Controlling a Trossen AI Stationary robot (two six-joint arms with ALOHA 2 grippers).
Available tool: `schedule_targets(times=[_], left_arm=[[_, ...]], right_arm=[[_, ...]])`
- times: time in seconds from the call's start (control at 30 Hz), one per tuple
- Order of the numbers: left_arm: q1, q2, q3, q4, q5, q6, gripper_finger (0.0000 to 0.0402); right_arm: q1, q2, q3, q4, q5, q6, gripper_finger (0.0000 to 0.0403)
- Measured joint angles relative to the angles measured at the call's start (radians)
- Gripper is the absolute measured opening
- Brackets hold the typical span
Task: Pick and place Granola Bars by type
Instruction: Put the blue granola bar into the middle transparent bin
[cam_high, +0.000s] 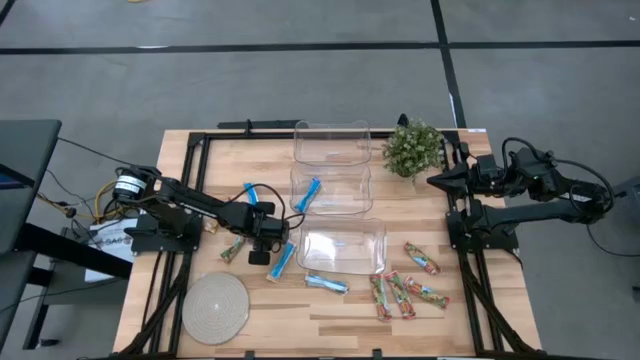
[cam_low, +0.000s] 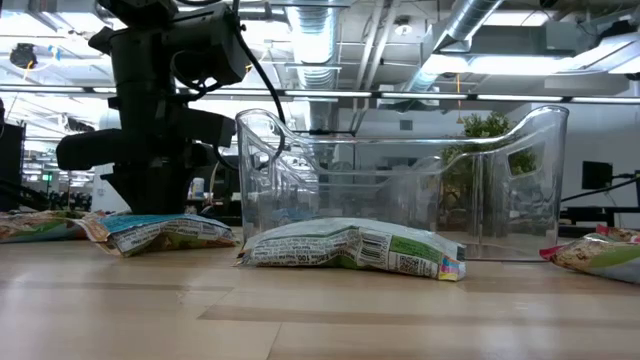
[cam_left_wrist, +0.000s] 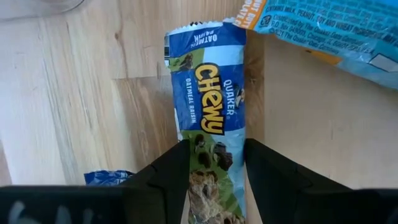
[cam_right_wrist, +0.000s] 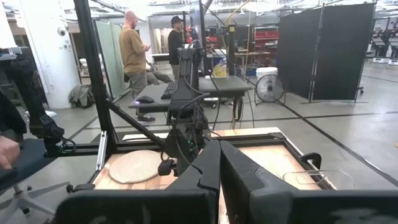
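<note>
My left gripper (cam_high: 266, 236) points down over the table's left middle, open. Its two fingers stand on either side of a blue-and-green granola bar (cam_left_wrist: 208, 112) that lies flat on the wood. In the high view that bar is hidden under the gripper. Other granola bars lie around. A blue one (cam_high: 283, 260) and a green-brown one (cam_high: 232, 250) are close by, another blue one (cam_high: 326, 283) lies nearer the front, and one sits in the middle bin (cam_high: 308, 193). Several red-green-orange ones (cam_high: 400, 293) lie at the front right. My right gripper (cam_right_wrist: 219, 168) is shut and waits high at the right edge. My left gripper comes from above, and its fingers (cam_left_wrist: 168, 180) lie across the bar at its two long sides (cam_left_wrist: 214, 158), near its middle. Whether they touch the wrapper I cannot tell. The bar rests flat on the table.
Three clear bins (cam_high: 342, 247) (cam_high: 331, 188) (cam_high: 332, 142) stand in a row from the middle of the table to its far edge. A potted plant (cam_high: 413, 148) stands at the far right and a round woven mat (cam_high: 215, 305) lies at the front left. People stand in the room beyond (cam_right_wrist: 134, 53).
</note>
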Motion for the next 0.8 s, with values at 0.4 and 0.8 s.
schedule_targets(times=[0.4,0.8], left_arm=[[0.000,0.000,0.000,0.004,-0.001,-0.040,0.0052],[0.000,-0.029,0.007,0.027,0.002,-0.116,0.0019]], right_arm=[[0.000,0.000,0.000,0.000,0.000,0.000,0.0000],[0.000,0.000,0.000,0.000,0.000,0.000,0.0000]])
